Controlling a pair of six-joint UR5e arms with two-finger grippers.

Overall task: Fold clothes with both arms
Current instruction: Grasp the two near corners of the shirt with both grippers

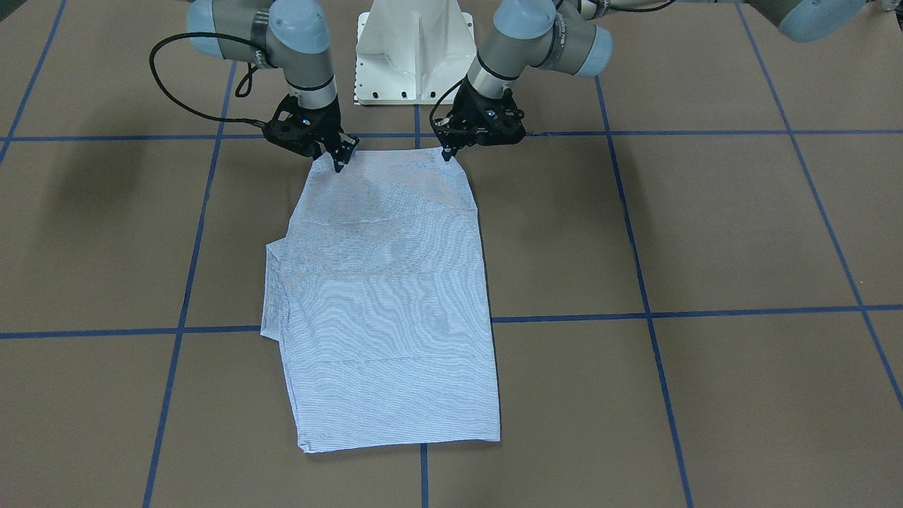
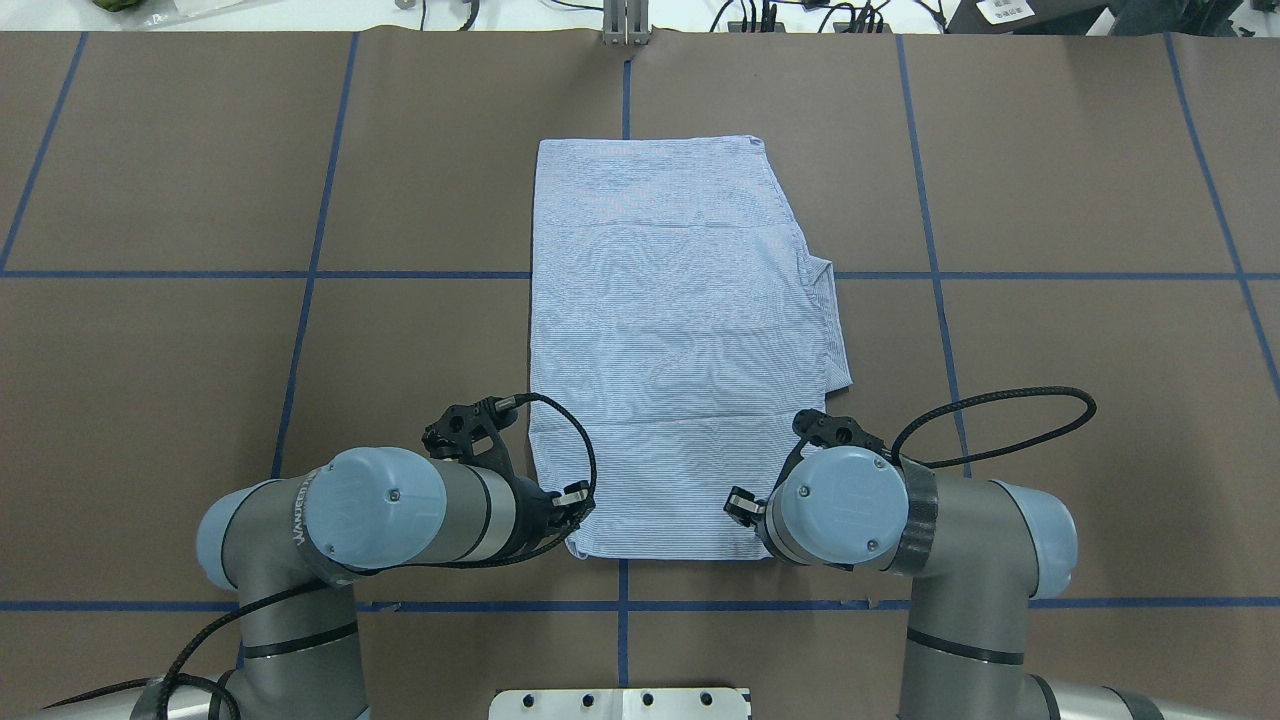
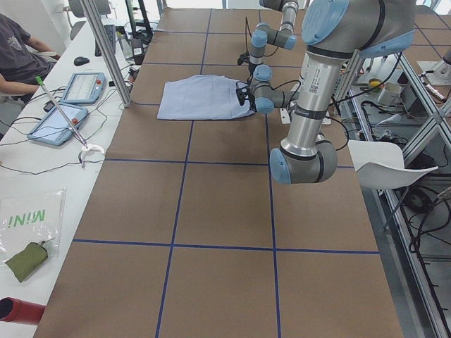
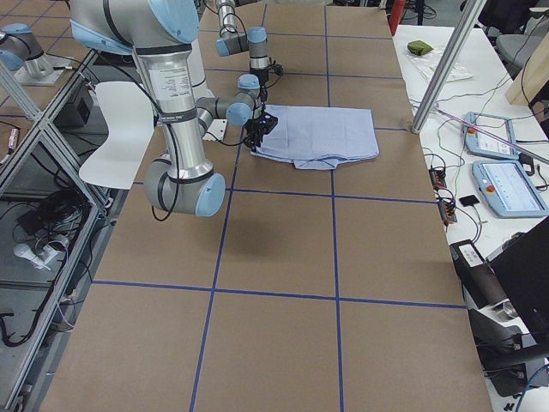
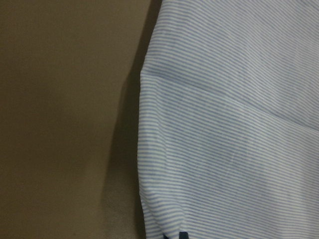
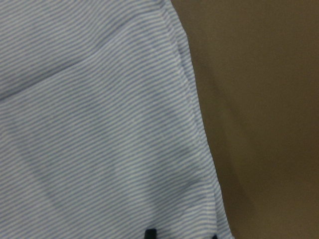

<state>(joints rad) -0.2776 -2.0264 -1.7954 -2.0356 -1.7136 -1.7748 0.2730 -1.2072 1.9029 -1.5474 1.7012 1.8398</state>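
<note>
Just in front of the white base pedestal, on the brown table, the light blue striped shirt lies flat, folded into a long rectangle that runs lengthways away from the pedestal, its narrow near edge closest to it and its far edge well out across the blue tape lines. No sleeve, collar or button shows on the upper face; along the long side that lies on the pedestal's right-arm side, a small flap of cloth juts out about halfway down. Both arms bend low just ahead of the pedestal, one to each side of it. The left gripper points down at the near corner on the left-arm side, its fingers drawn together to one point and clenched on the shirt's corner; its wrist view shows only a dark fingertip at the bottom edge, over striped cloth with bare table beside the hem. The right gripper touches the other near corner, fingers slanting toward each other in the front-facing view, while its wrist view shows two dark fingertips a little apart with the shirt's corner between them, so it does not yet grasp the cloth but is still closing around it
</note>
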